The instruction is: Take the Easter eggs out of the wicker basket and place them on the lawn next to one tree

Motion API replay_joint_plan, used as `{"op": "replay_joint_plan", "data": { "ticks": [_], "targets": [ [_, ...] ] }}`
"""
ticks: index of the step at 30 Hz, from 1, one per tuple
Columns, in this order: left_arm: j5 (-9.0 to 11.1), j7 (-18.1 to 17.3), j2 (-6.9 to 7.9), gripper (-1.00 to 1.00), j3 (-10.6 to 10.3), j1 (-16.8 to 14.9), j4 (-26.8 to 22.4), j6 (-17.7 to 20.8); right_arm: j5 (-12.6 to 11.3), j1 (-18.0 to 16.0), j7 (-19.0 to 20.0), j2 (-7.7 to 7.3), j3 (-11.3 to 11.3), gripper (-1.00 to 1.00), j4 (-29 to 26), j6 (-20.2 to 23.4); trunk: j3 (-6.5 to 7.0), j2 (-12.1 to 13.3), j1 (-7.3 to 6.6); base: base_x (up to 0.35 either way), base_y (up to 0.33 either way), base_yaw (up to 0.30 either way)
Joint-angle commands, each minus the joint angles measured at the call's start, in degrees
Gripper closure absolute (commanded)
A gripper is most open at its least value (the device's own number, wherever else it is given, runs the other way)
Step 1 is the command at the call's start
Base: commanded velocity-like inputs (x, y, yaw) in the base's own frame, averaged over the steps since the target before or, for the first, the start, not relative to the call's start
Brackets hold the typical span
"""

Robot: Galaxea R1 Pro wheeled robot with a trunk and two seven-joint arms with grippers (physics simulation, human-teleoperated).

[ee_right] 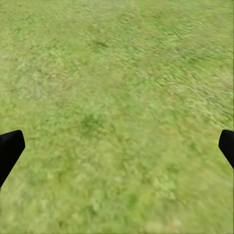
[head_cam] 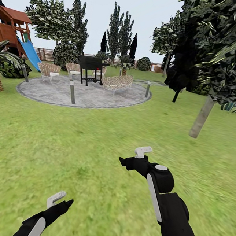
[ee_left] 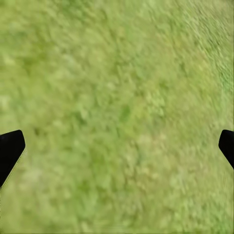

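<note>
So the lawn (head_cam: 92, 148) is spread out wide under both arms here, just mottled green grass with nothing lying on it near the robot. The left hand (head_cam: 60, 199) is held low over the grass, and in the left wrist view its two dark fingertips (ee_left: 10, 148) are seen right out at opposite edges with only grass between them, so it's spread wide and nothing is gripped. Same story for the right hand (head_cam: 135, 157): it's held out further ahead over the grass, its fingertips (ee_right: 10, 146) are parted just as far in the right wrist view, and nothing is held there either.

As for the task stuff, a tree (head_cam: 203, 115) with a pale, slightly leaning trunk is planted in the lawn ahead of the right arm, with its dark leafy crown hanging over the upper right of the head view. A second, darker tree with a thin black trunk (head_cam: 177, 95) is seen just behind it.

Further back, a grey gravel circle (head_cam: 84, 93) is laid into the grass, and wicker chairs (head_cam: 116, 82) plus a black grill (head_cam: 91, 68) are set on it. A red playset with a blue slide (head_cam: 29, 51) is parked at the far left, and bits of a wooden fence (head_cam: 44, 54) are glimpsed behind the far trees.
</note>
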Motion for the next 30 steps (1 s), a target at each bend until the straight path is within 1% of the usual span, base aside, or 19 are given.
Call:
{"op": "replay_joint_plan", "data": {
  "ticks": [1, 30],
  "targets": [
    [0.5, -0.1, -0.03, -1.0, 0.2, 0.0, -0.1, 0.5, 0.3, 0.0, 0.3, 0.05, 0.0, -1.0, -0.1, 0.3, -0.06, 0.0, 0.03, 0.261, 0.181, 0.0],
    [0.7, -0.6, 0.25, -1.0, 0.7, 0.0, -0.1, 0.7, 0.3, 0.0, 0.3, 0.07, 0.2, -1.0, -0.2, 0.3, -0.06, 0.0, 0.03, 0.261, 0.179, 0.0]
  ]
}}
